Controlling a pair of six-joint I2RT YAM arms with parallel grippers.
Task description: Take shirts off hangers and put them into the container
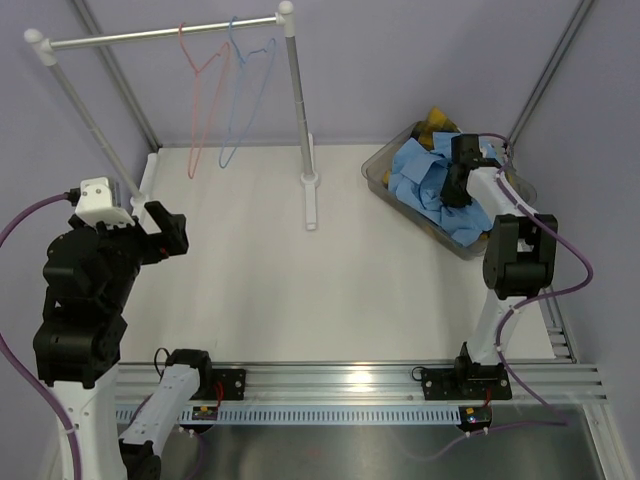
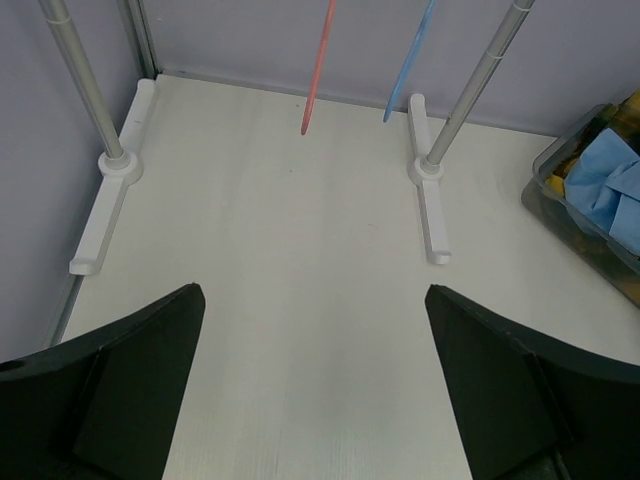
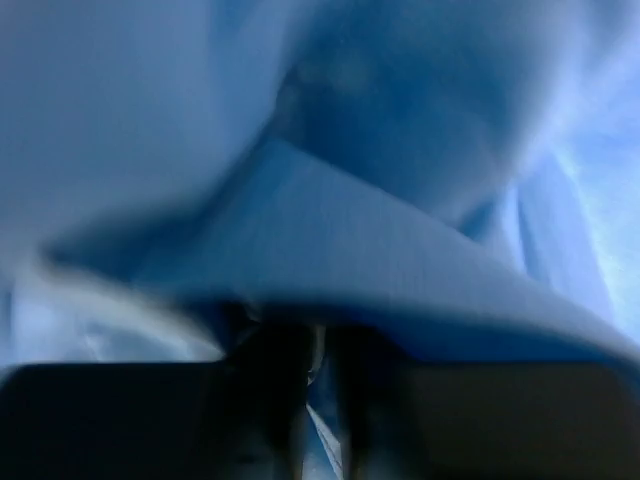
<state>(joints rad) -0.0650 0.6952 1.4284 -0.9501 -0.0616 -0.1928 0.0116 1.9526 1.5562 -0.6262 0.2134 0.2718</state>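
The white table (image 1: 260,290) carries a garment rack (image 1: 165,35) at its far left, and from the rack's bar hang the red hanger (image 2: 318,70) and the light blue hanger (image 2: 410,60), both bare, side by side and not touching. Well apart from them, at the far right of the table, sits the clear plastic bin (image 1: 380,170). The light blue shirt (image 1: 420,180) lies crumpled in it and fills most of it, with the yellow-and-black plaid shirt (image 1: 437,120) showing at the bin's far end, partly under the blue one. The right gripper (image 1: 455,190) reaches into the bin and presses down against the blue fabric. Its wrist view is filled with blurred blue cloth, and its fingers (image 3: 270,370) stand close together with only a thin slit between them. The blur hides whether any fabric is pinched there. The left gripper (image 1: 165,230) hovers above the left side of the table, near the rack's left foot, its fingers (image 2: 130,390) spread wide with only bare tabletop between them.
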